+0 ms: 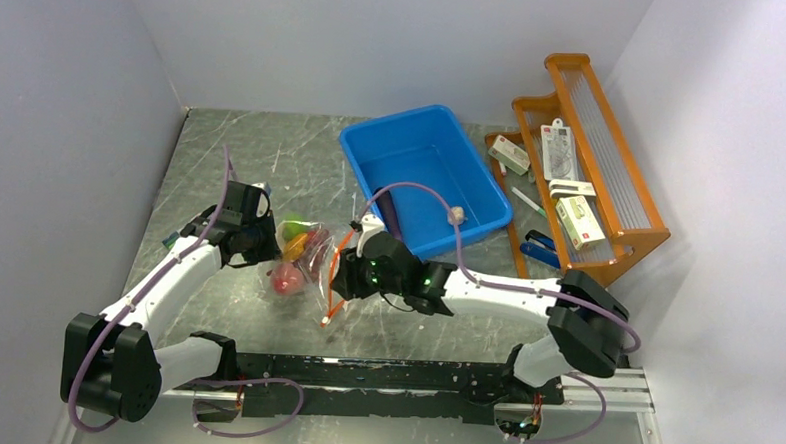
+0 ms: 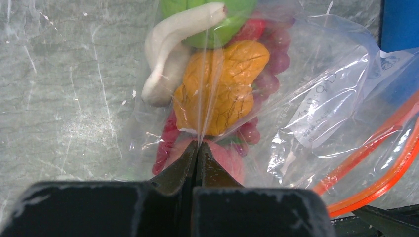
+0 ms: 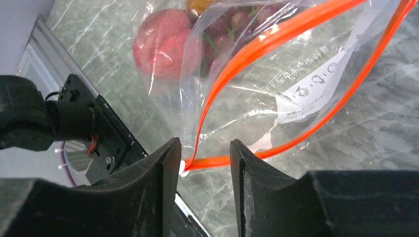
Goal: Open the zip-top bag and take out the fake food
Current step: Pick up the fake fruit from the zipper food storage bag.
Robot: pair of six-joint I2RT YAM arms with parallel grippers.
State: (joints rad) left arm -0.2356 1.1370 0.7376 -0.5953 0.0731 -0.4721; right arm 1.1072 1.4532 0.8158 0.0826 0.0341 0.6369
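Already unzipped: zip-top bag (image 1: 319, 271), mouth gaping, on the worktop (image 1: 261, 166), central, toward the near edge. Inside, some of the fake food (image 2: 222, 89). Clamped shut on the bag's film: left gripper (image 2: 197, 145) fingers. Parted, straddling the zip strip (image 3: 276, 34) corner: right gripper (image 3: 203, 148) fingers. Remaining: emptying.

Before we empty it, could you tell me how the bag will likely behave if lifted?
Probably floppy: the bag is thin crinkled film, pinched flat in the shut left gripper. Likely to sag, as the food is bunched at one end. The zip strip gapes, so pieces might spill.
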